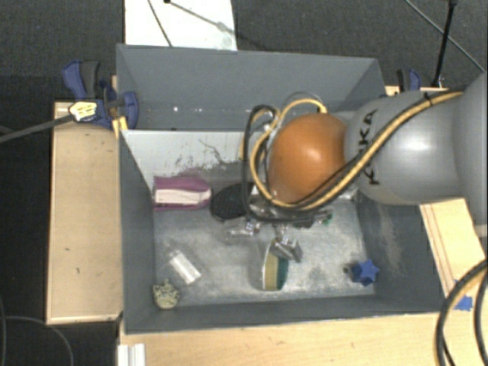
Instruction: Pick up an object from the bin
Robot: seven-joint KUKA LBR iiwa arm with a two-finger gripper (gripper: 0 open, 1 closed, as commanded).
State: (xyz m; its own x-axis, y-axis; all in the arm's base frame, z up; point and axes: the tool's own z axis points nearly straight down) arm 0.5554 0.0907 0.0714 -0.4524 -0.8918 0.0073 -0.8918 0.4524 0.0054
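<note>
My gripper [284,245] hangs under the arm's orange cover, low over the middle of the bin floor. Just below it, toward the front wall, lies a narrow oval thing [273,272] with a dark green rim and a pale face; the gripper's tip reaches its upper end. A black rounded object [226,202] rests to the gripper's left, partly hidden by the arm's cables. Whether the gripper touches the oval thing cannot be told.
A pink and white box [181,191] lies against the left wall. A small clear piece [184,267] and a mottled beige lump [165,294] sit at the front left. A blue star-shaped piece [363,271] is at the front right.
</note>
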